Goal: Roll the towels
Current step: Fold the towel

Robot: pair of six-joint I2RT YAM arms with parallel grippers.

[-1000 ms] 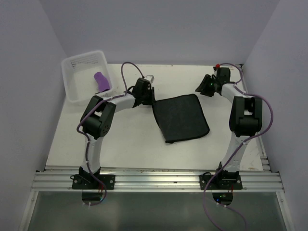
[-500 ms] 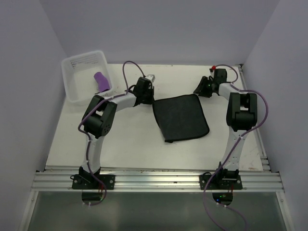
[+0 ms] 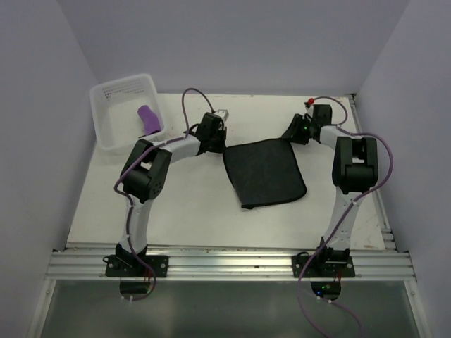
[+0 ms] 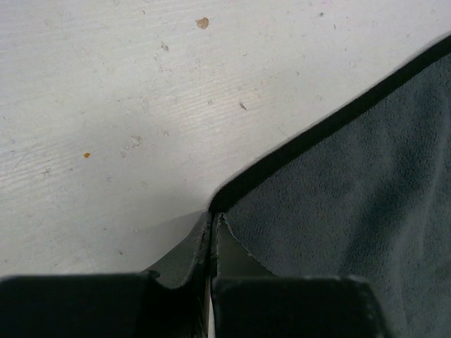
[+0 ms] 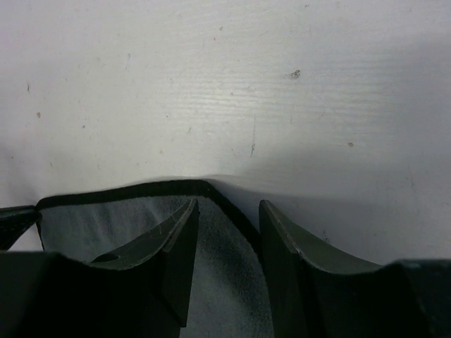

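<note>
Top external view shows a big white table [image 3: 183, 204] with walls around it. Two arms stand at the near edge. The left arm [image 3: 144, 176] bends up and reaches toward the middle. The right arm [image 3: 356, 165] bends up and reaches toward the middle from the other side.

A dark towel [image 3: 266, 172] lies flat and open in the middle of the table, between the two arms. It is turned a little, so its sides do not line up with the table's sides.

A clear tub [image 3: 101, 120] sits at the far left corner of the table, well apart from the dark towel. A purple towel [image 3: 149, 120] lies inside the tub. It is rolled up like a little log.

The left gripper [image 3: 221, 146] is down at the far left corner of the dark towel. In the left wrist view its fingers [image 4: 187, 257] are pressed tight together, and the tip of that corner is pinched between them.

The right gripper [image 3: 290, 134] is down at the far right corner of the dark towel. In the right wrist view its fingers [image 5: 176, 246] stand apart. One finger is over the cloth and the other is over bare table. The towel's black edge runs through the gap, and nothing is squeezed there.
</note>
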